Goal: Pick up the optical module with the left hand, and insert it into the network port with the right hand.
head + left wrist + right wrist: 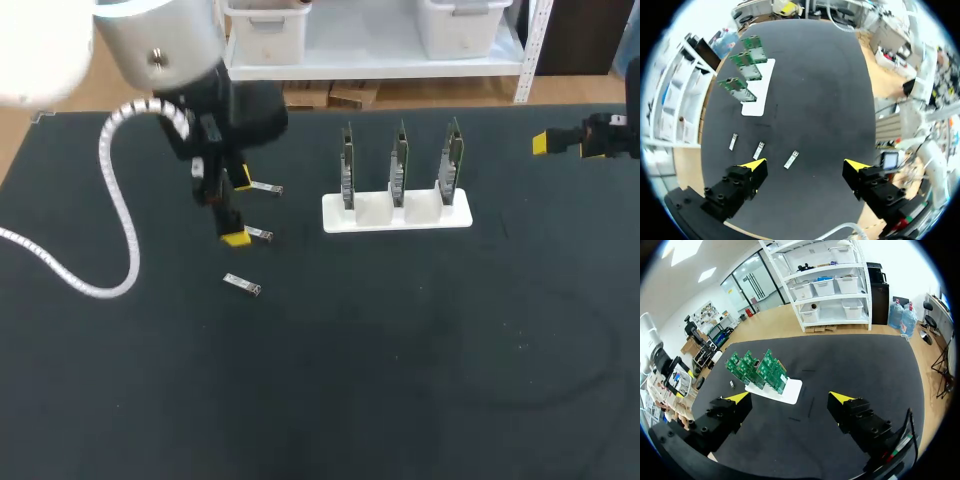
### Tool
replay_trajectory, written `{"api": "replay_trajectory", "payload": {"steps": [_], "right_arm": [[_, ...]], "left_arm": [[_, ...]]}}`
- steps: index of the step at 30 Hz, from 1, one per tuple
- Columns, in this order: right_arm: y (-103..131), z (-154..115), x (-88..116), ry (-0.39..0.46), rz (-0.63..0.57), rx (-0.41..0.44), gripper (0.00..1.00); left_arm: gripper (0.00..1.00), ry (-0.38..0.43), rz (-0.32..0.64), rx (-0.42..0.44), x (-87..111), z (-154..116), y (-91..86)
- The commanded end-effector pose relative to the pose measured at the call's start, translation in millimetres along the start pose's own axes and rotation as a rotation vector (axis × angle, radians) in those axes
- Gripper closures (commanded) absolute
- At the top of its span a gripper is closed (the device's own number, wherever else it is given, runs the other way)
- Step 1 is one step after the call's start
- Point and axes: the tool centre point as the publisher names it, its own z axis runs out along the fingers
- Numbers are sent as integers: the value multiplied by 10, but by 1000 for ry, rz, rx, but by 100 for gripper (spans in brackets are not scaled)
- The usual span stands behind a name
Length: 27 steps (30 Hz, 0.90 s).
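Head view: the optical module (258, 233) lies left of the board stand (396, 212), under the released left gripper (238, 208); the right gripper (790, 398) is released too. Likely light, rigid, slick: pinch its long sides.

- Black table (400, 400): lies below both pairs of jaws and runs far ahead of them.
- Short dark marks (811, 407) on it: ahead of the right jaws.
- Faint ring (545, 345): nearer the right jaws than the left jaws.

Silver-cased left arm (160, 40), one screw (157, 58) in its shell, trails a white ribbed cable (104, 150). The left gripper (805, 164) and right gripper (789, 398) are black bolted blocks with bright yellow wedge tips.
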Motion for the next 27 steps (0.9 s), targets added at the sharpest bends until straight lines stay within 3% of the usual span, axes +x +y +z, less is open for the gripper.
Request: {"api": "replay_trajectory", "payload": {"steps": [1, 6, 9, 27], "right_arm": [[0, 1, 0, 0, 0, 0, 0], [0, 1, 0, 0, 0, 0, 0], [0, 1, 0, 0, 0, 0, 0], [0, 1, 0, 0, 0, 0, 0]], "left_arm": [[0, 9, 18, -53, 56, 127, -186], [0, 17, 27, -47, 159, 223, -223], [0, -36, 34, -18, 222, 259, -229], [0, -27, 18, -34, 228, 266, -229]]}}
